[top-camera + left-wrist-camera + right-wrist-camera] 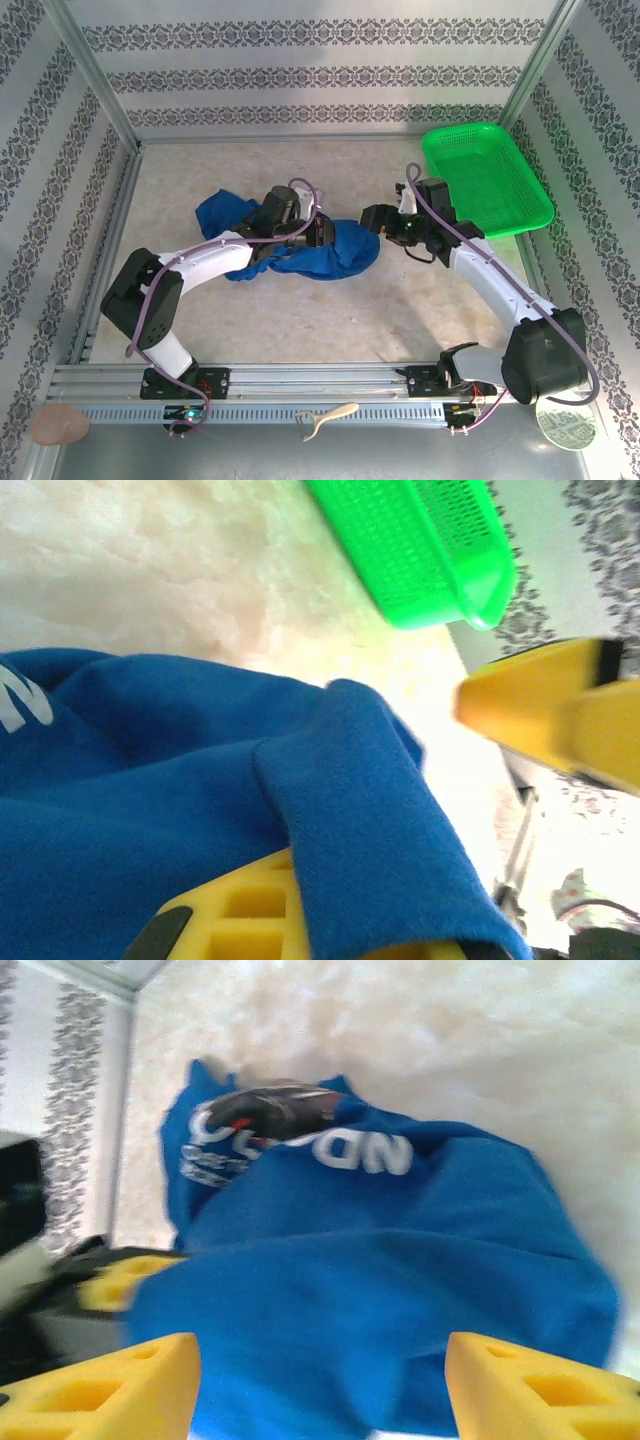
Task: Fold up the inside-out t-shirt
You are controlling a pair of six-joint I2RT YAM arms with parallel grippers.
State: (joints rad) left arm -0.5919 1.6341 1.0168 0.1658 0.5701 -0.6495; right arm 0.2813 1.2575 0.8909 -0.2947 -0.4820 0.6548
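Observation:
The royal-blue t-shirt (340,255) lies bunched in the middle of the table, one lobe reaching back left (222,212). My left gripper (318,236) is shut on the t-shirt: in the left wrist view a fold of the cloth (370,830) drapes over its yellow lower finger (245,915). My right gripper (376,220) stands open just right of the heap, its two yellow fingers (110,1390) wide apart with the t-shirt (380,1290) in front of them. The dark-and-white graphic (270,1110) and pale lettering (370,1152) show on the far side.
A green mesh basket (486,176) stands at the back right, seen also from the left wrist (420,550). Patterned walls and metal posts close in the table. An aluminium rail (300,385) runs along the near edge, with small oddments (60,425) in front of it.

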